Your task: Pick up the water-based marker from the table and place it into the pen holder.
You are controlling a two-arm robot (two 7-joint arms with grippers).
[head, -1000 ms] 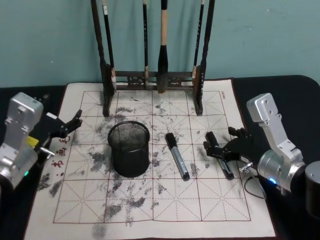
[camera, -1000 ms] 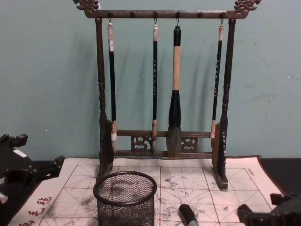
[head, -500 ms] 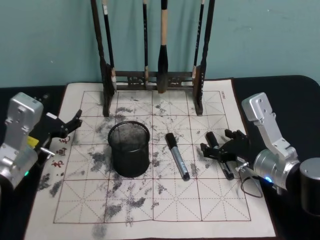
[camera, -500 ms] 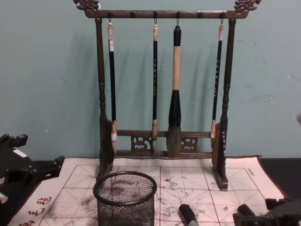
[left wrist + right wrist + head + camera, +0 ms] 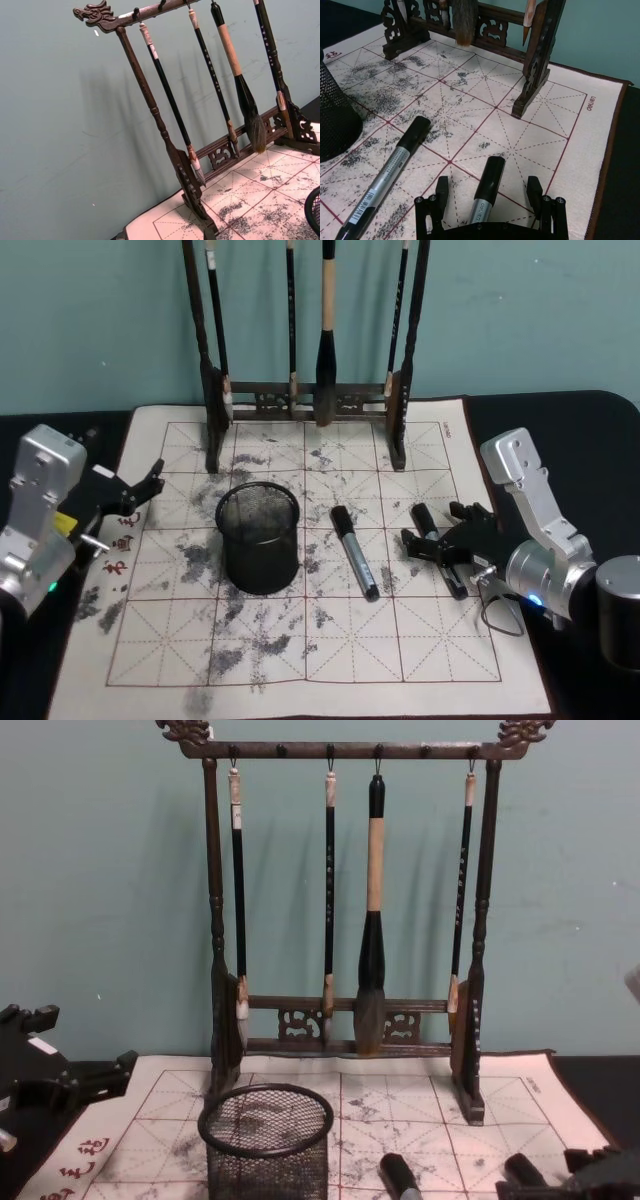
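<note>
R gripper (image 5: 488, 194): jaws wide, one each side of the water-based marker (image 5: 489, 176), with clear gaps in the right wrist view. It lies flat on the mat (image 5: 300, 640), right side of desk (image 5: 590, 440). Left of it a 2nd marker (image 5: 354, 552), then the pen holder (image 5: 258, 540). L gripper (image 5: 150, 483) parked at mat's left edge, jaws apart.

On the white gridded mat (image 5: 300, 640), left to right: black wire-mesh pen holder (image 5: 258, 540), grey marker (image 5: 354, 552), second marker (image 5: 437, 545); wooden brush rack (image 5: 305, 395) behind.
</note>
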